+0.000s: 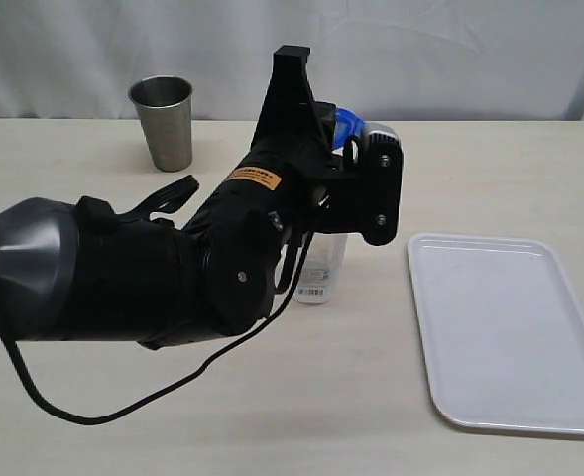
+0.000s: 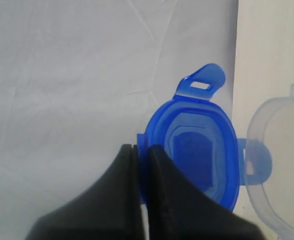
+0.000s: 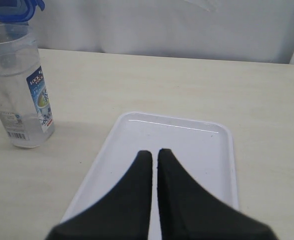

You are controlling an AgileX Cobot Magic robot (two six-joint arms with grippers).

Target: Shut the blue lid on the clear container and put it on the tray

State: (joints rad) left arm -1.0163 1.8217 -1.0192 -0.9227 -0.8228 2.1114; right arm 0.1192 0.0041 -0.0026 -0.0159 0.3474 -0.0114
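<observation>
While the left jaws are pinching the blue lid (image 2: 196, 150) by its edge, it is hanging at the mouth of the clear container (image 1: 323, 273), which is standing upright on the bench (image 1: 351, 397) beside the tray (image 1: 510, 337). Right jaws are hovering shut, empty, in front of the tray.

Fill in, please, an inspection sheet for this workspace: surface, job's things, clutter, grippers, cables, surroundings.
Surface: pale table, no spills seen.
Job's things: blue lid at the mouth of the upright clear container, not yet seated; tray empty.
Clutter: steel cup, upright, near the far edge.
Grippers: left gripper shut on a flap of the lid; right gripper shut, empty, in front of the tray.
Cables: black cable loops below the left arm.
Surroundings: white curtain behind.
</observation>
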